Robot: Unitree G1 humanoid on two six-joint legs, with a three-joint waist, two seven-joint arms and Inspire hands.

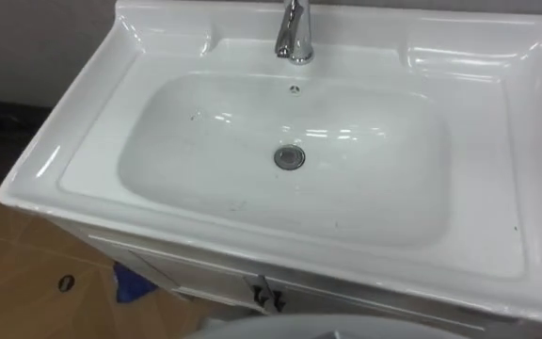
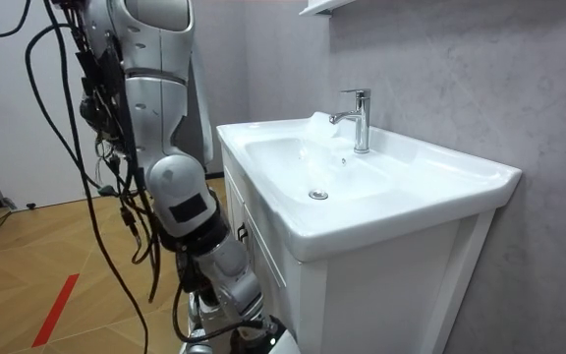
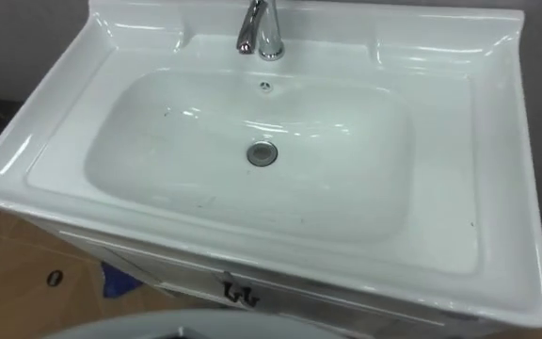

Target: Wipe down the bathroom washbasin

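Note:
A white ceramic basin lies right below me, its oval bowl dry-looking with a few small dark specks on the inner surface. A round metal drain sits in the middle of the bowl. A chrome tap stands at the back centre, with a small overflow hole just below it. In the room view I stand close against the front of the basin, at the room view's left, and the tap faces me.
Under the basin is a white cabinet with dark door handles. A blue thing lies on the wooden floor by the cabinet's left foot. A grey wall rises behind.

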